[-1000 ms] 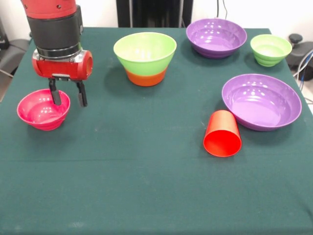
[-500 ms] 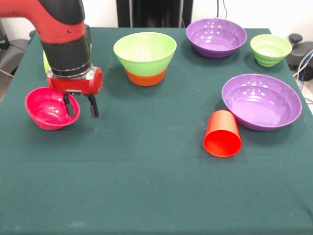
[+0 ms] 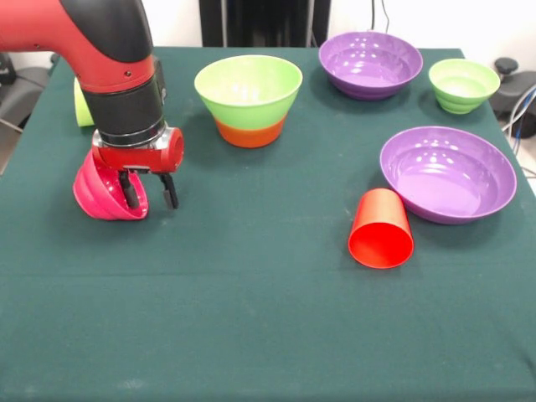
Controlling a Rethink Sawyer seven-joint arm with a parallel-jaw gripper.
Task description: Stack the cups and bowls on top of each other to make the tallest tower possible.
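Here, a dark green cloth covers the worktop (image 3: 251,318), with a white wall and dark furniture behind. A lime-green cup (image 3: 81,104) is mostly hidden behind the arm (image 3: 113,50). The arm reaches down from the upper left, wrist vertical. Its hand (image 3: 149,193) is open astride the pink bowl's rim, one finger inside, one outside, the bowl tipped on edge. The tower (image 3: 249,100) stands nearby; a red cup (image 3: 381,229) lies beside a purple bowl (image 3: 448,173).
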